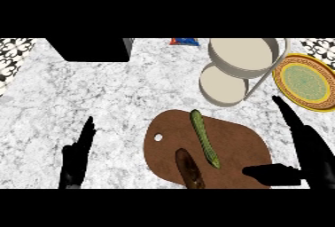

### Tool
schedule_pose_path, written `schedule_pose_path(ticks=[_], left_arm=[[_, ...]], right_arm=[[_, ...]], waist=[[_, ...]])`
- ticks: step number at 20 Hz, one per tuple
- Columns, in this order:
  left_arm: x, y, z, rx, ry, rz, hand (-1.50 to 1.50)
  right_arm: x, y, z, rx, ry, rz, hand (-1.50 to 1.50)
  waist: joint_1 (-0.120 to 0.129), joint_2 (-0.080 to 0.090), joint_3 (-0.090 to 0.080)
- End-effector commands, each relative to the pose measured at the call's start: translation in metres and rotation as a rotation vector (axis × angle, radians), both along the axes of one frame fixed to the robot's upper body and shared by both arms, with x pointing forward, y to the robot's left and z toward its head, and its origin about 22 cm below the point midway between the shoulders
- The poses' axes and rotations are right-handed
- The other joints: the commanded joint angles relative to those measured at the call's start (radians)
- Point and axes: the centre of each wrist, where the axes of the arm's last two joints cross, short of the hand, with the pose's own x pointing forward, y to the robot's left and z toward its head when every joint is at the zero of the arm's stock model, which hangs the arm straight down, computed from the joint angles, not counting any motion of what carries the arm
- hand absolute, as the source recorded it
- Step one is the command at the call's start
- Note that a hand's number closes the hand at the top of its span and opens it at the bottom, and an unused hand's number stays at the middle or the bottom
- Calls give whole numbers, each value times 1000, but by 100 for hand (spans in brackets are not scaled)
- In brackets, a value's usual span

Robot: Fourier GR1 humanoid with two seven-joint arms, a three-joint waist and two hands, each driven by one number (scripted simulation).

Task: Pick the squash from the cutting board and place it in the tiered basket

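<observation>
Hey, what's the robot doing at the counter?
The robot looks set to pick up the green squash, which lies on the brown cutting board next to a dark brown item. Its right hand is open at the board's right edge and is not touching the squash. The left hand rests open at the lower left. The tiered basket waits behind the board.

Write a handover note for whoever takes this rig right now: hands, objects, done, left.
Left robot hand: open, resting at lower left, off the board.
Right robot hand: open, holding nothing, at the cutting board's right edge, apart from the squash.
Squash: lying on the cutting board beside a dark brown item.
Tiered basket: behind the board, squash not in it.
Done: nothing yet.
Left: grasp squash, lift, place in basket.
</observation>
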Motion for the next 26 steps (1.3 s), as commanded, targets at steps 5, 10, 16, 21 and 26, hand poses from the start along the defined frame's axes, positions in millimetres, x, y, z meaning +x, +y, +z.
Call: schedule_pose_path(ticks=[5,10,16,21,26], left_arm=[[-4,6,-5,-3,14,-8,0],[1,4,8,-3,-2,13,0],[14,-5,-1,6,-21,7,0],[-2,7,13,-12,27,-1,0],[3,7,2,-6,26,1,0]], right_arm=[[0,86,-1,-158,52,-67,-150],[22,102,4,-244,87,-67,-150],[43,126,-23,-375,243,-62,-150],[29,137,-40,-381,291,-54,-150],[59,144,-32,-342,305,-22,-150]], waist=[[3,3,4],[0,2,5],[2,6,4],[-1,1,6],[-2,3,6]])
